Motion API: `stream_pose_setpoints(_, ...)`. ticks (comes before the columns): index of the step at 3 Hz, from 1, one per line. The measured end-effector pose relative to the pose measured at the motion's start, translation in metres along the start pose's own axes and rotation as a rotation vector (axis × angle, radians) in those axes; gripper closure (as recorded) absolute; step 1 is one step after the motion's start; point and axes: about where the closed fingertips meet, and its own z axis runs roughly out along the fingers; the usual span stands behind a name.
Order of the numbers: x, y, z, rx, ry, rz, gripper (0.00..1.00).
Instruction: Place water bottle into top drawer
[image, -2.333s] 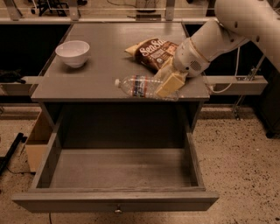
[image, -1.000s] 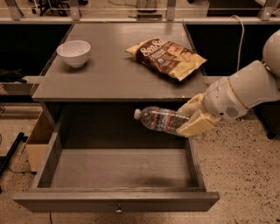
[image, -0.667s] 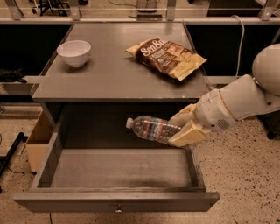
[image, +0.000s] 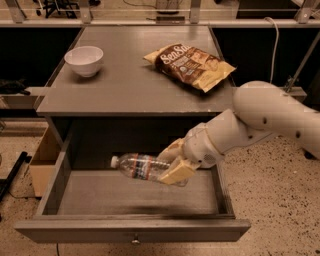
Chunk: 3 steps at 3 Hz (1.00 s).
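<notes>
1 water bottle (image: 142, 167), 1 white bowl (image: 84, 60), 1 chip bag (image: 190, 62), 1 top drawer (image: 132, 231), 1 pincer (image: 173, 162). Bowl sits near the back left corner of the desk (image: 130, 90); bag lies near the back right corner. Drawer is pulled way out under the desk's front edge, w/ 1 small knob (image: 135, 241) in the middle of its front. Pincer is below the front edge, toward the right side, over the open drawer, squeezing the bottle's bottom end. Bottle lies sideways, cap pointing left, held up off the drawer floor. Vs. a moment ago: bottle & pincer are lower and more to the left.
</notes>
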Motion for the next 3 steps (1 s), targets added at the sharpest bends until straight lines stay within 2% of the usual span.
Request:
stream_pose_setpoints(1, -0.011, -0.009, 0.031, -0.028, -0.009, -0.026, 1.00)
stream_pose_setpoints(3, 0.000, -0.018, 0.036, -0.008, -0.025, 0.006, 1.00)
